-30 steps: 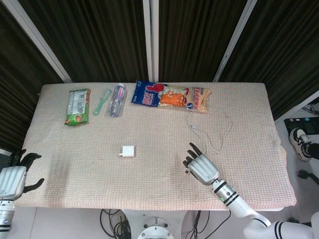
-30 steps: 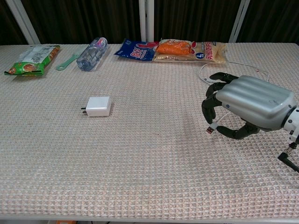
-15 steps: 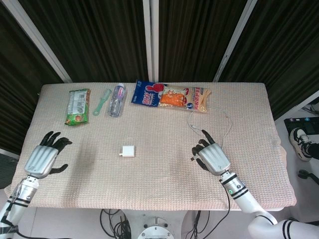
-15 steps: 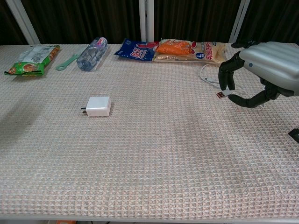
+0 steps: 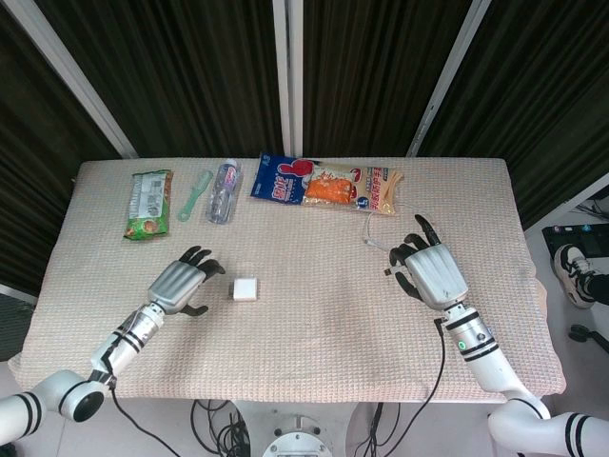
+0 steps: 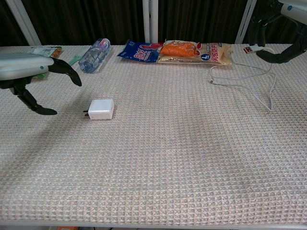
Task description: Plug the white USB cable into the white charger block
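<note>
Small white square charger block [image 5: 245, 288] lying mid-table, open left hand [image 5: 181, 284] just beside it. Thin white USB cable [image 6: 249, 49] pinched, lifted, in right hand [image 5: 433, 273] (plug exposed). Best steadying block first, port toward plug.

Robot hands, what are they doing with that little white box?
The right hand has lifted the plug end of the white USB cable off the table, while the rest of the cable trails on the cloth. The left hand hovers open just beside the white charger block, not holding it yet. The block lies on the table, and nothing is plugged in so far. A snack bag, a bottle and a pack of gloves sit along the far edge.
</note>
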Robot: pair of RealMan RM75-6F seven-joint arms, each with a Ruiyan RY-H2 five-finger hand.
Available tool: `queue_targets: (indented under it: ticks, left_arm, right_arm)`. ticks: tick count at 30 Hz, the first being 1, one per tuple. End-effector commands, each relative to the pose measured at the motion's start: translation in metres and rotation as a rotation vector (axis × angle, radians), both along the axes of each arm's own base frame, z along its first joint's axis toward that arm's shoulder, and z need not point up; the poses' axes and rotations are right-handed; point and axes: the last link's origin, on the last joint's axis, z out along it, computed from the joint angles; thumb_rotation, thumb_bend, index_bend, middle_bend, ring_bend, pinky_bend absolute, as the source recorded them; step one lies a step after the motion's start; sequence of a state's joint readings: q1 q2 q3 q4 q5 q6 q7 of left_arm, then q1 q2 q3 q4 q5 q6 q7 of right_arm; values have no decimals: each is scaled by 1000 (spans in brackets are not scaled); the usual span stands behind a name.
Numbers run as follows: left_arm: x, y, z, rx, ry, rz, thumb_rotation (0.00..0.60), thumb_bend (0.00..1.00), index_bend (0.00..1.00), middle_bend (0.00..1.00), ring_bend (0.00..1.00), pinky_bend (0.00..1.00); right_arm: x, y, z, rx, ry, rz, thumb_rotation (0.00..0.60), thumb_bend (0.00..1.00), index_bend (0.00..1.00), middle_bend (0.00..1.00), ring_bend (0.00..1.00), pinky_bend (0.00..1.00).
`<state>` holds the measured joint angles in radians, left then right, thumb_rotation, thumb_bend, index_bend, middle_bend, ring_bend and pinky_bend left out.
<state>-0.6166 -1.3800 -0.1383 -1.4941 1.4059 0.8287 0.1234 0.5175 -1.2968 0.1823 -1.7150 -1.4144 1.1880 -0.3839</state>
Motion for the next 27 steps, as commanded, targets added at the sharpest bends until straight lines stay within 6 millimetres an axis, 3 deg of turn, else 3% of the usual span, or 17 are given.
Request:
queue_targets:
  ticks: [1, 14, 27]
  left_arm:
    - [5, 6, -14, -13, 9, -3, 600, 195, 252, 194, 42, 0]
    - [25, 13, -46, -18, 2, -26, 600, 241, 257, 194, 43, 0]
    - [29, 13, -62, -20, 10, 35, 600, 257, 272, 201, 43, 0]
  right_arm:
    - [-2, 0, 1, 4, 1, -7, 600, 389, 625, 524, 299, 0]
    - [-15, 1, 1, 14, -16, -35, 600, 389, 627, 524, 299, 0]
    - [-26, 3, 5, 13, -45, -53, 600, 390, 629, 524, 299, 0]
